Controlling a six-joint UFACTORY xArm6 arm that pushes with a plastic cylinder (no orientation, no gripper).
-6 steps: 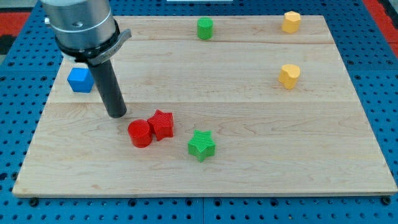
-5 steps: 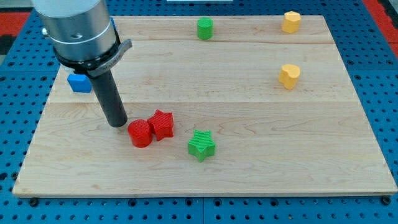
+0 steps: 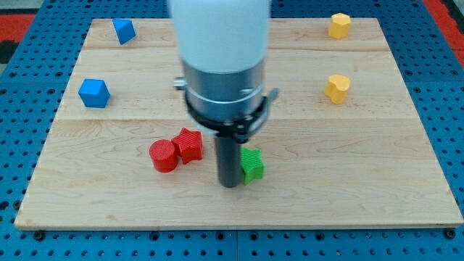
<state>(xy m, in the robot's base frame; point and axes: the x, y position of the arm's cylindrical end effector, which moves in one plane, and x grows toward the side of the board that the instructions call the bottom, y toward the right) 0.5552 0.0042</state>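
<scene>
My tip [image 3: 230,183] rests on the board at the lower middle, pressed against the left side of the green star block [image 3: 252,164], which the rod partly hides. The red star block [image 3: 189,144] lies a short way to the tip's upper left, touching the red cylinder [image 3: 164,156] on its left. The arm's body covers the upper middle of the board, and the green cylinder seen earlier near the top edge is hidden behind it.
A blue cube [image 3: 94,93] sits at the left and a second blue block [image 3: 124,30] near the top left corner. Two yellow blocks stand at the right, one at the top edge [image 3: 338,25] and one lower [image 3: 336,88].
My tip has swung from left of the red cylinder over to the green star's left side. The green star has shifted right and slightly up. The red blocks stay put.
</scene>
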